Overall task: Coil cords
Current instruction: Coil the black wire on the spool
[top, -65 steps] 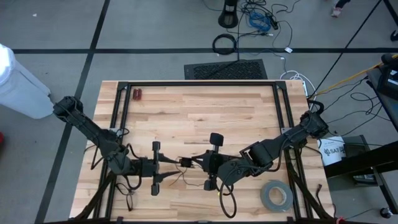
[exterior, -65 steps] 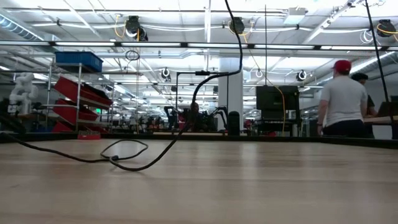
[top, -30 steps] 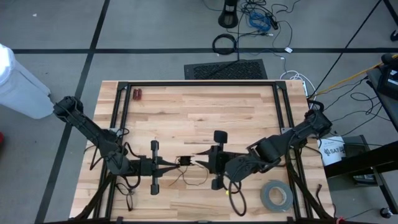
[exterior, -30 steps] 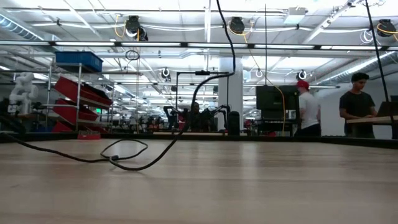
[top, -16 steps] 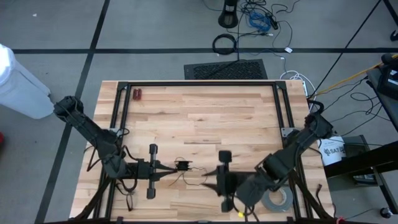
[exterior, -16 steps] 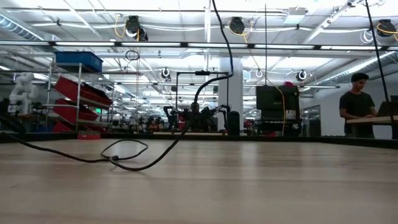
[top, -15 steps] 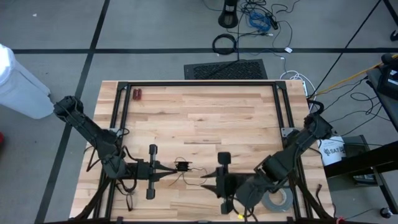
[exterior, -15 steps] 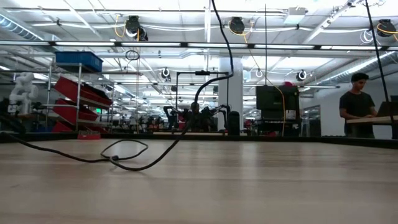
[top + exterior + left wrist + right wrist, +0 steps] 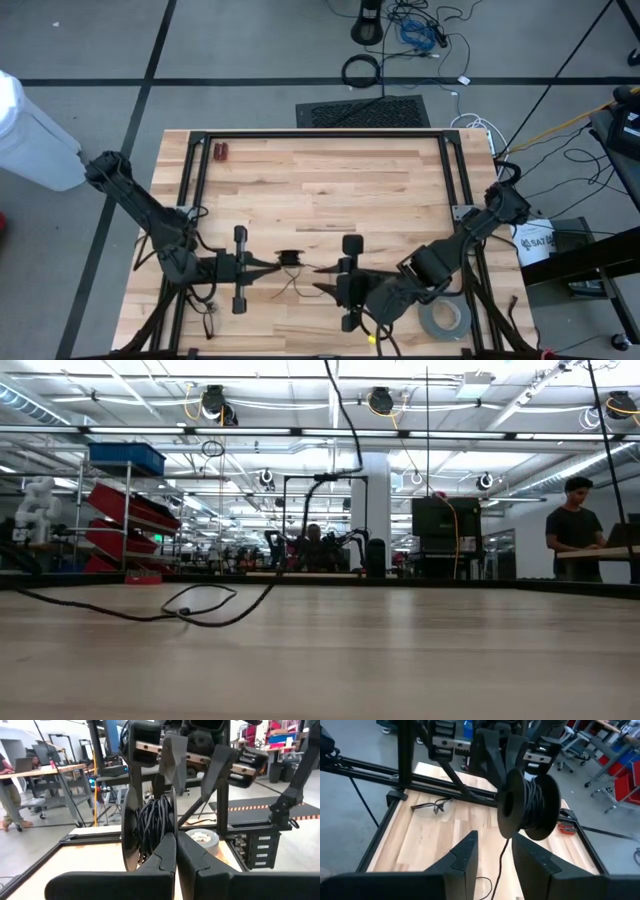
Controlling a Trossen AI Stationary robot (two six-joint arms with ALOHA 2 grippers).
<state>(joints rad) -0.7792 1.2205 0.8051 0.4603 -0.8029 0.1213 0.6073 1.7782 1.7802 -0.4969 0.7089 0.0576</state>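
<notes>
The cords are one thin black cord wound on a small black spool (image 9: 290,259), which shows up close in the right wrist view (image 9: 527,805) and in the left wrist view (image 9: 150,827). A loose strand (image 9: 501,851) hangs from the spool, and its slack lies on the wood (image 9: 296,290). My left gripper (image 9: 268,263) is shut on the spool near the table's front middle. My right gripper (image 9: 322,279) stands open just right of the spool, its fingers (image 9: 465,851) apart from it. My left gripper holds the spool by its edge (image 9: 172,827), pinched between the two shut fingers (image 9: 167,851); the fingers hide the exact spot. They come level from the table's left. The spool is lifted clear of the wood, its discs on edge, with the strand hanging slack below.
A grey tape roll (image 9: 441,317) lies at the near right corner, beside my right arm. A small red thing (image 9: 221,152) sits at the far left. Black frame rails (image 9: 320,134) border the wood. In the low view a black cable (image 9: 200,605) lies on the table and rises out of the picture.
My right gripper has drawn away from the spool toward the table's near edge, then come part of the way back, and now stands a short way right of it. My left gripper, shut on the spool, has shifted slightly toward the table's left.
</notes>
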